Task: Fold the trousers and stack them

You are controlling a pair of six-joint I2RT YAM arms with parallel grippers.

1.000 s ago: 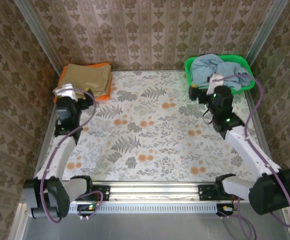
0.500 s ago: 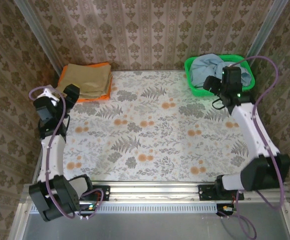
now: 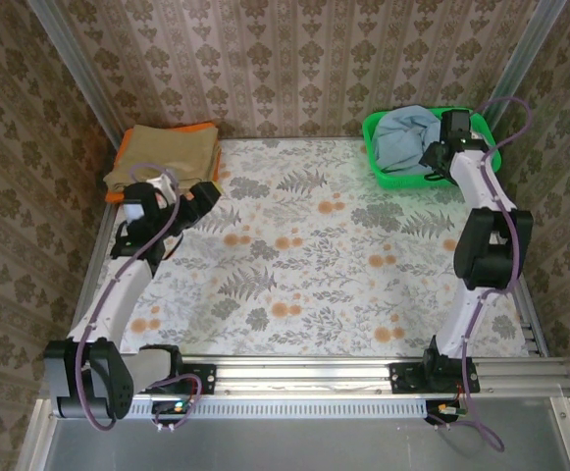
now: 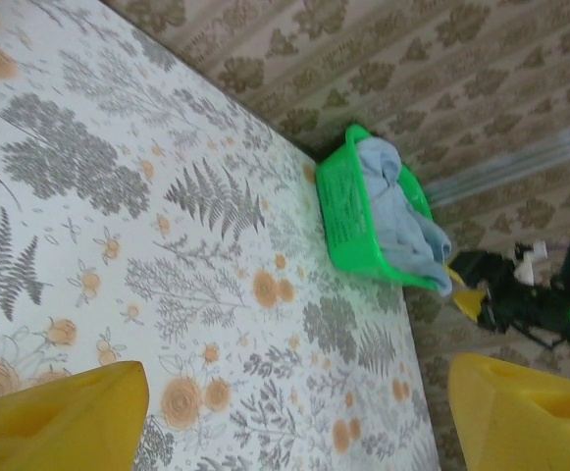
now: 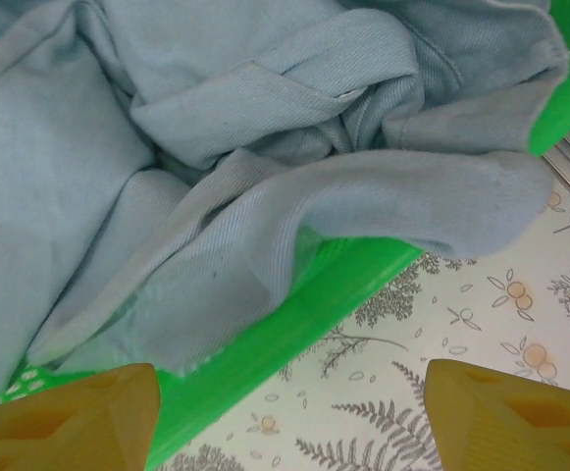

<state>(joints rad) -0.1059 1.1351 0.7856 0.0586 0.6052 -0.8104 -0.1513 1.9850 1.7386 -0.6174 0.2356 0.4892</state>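
Though seemingly crumpled, trousers (image 5: 216, 147) in basket (image 5: 294, 324).

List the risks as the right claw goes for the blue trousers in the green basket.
1. The trousers lie bunched, so the open right claw may pinch just one fold and lift a tangle rather than a clean edge.
2. One fold drapes over the rim of the green basket, close to the claw. The fingers may catch the rim, and a pull could drag or tip the basket.
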